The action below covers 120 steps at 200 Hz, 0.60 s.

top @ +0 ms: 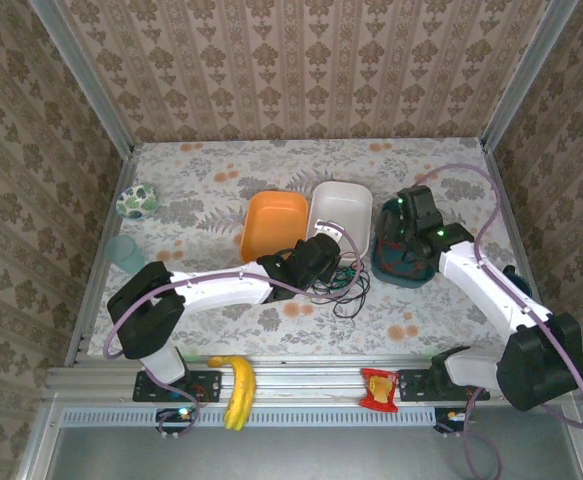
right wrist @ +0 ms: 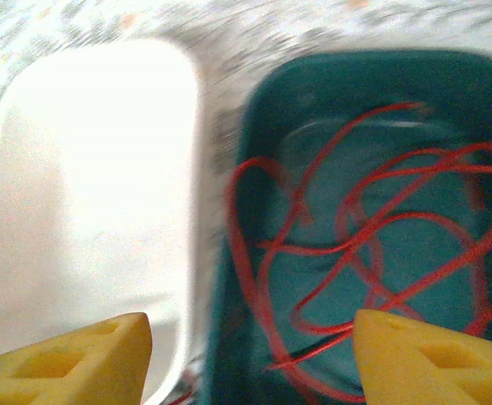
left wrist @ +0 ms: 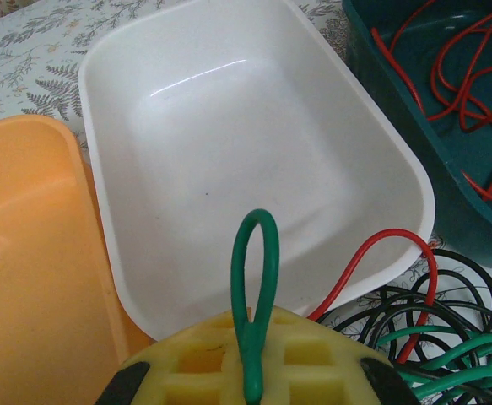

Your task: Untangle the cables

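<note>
Green, red and black thin wires [left wrist: 435, 337] lie in a knot on the flowery table [top: 421, 315], near the white plastic tub [left wrist: 229, 126]. The left gripper [left wrist: 250, 375] pinches one green wire loop [left wrist: 256, 270]. The right gripper [right wrist: 250, 354] hangs spread wide over more red wire [right wrist: 355, 245] in the teal tub [right wrist: 313, 93] at the right. A pull could tighten the knot, since the wires cross. With the orange tub [left wrist: 26, 253] there are three tubs, and there are two grippers.

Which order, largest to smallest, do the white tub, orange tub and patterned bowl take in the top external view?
1. white tub and orange tub: look alike, unranked.
2. patterned bowl: clearly smallest.
</note>
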Motion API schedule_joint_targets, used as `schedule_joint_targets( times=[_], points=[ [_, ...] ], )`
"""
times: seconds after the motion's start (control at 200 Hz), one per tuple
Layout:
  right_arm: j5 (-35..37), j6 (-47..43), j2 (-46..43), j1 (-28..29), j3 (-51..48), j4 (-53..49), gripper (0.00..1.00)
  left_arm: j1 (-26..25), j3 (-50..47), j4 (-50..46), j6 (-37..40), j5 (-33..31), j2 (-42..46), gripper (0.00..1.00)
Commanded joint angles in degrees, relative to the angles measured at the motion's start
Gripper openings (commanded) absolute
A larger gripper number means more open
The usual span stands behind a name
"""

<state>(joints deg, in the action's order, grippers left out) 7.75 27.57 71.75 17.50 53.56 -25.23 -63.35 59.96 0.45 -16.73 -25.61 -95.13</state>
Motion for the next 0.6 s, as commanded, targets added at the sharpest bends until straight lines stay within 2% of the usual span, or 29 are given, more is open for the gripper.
schedule_joint_targets(
  times=[0.0,0.19,0.355,0.595],
  points=[
    [-9.68,-3.79,1.01,3.6,-0.91,0.2,0.63,-0.2,0.88,-1.46,0.47,-2.53,0.07,0.0],
    [-11.86,-3.5,4.55,7.58,-2.07,0.08,0.58,-0.19,1.57,-6.02,-0.39,-7.72,-0.16,0.0],
    [-13.34,-2.16,7.53,7.77,-3.2,1.06,0.44,-0.28,1.19,-6.08,-0.41,-7.71,0.21,0.0],
    [-13.68,-1.01,11.88,7.95,-4.83,2.98,0.37,-0.48,2.65,-5.64,0.33,-6.84,-1.14,0.0]
  ],
)
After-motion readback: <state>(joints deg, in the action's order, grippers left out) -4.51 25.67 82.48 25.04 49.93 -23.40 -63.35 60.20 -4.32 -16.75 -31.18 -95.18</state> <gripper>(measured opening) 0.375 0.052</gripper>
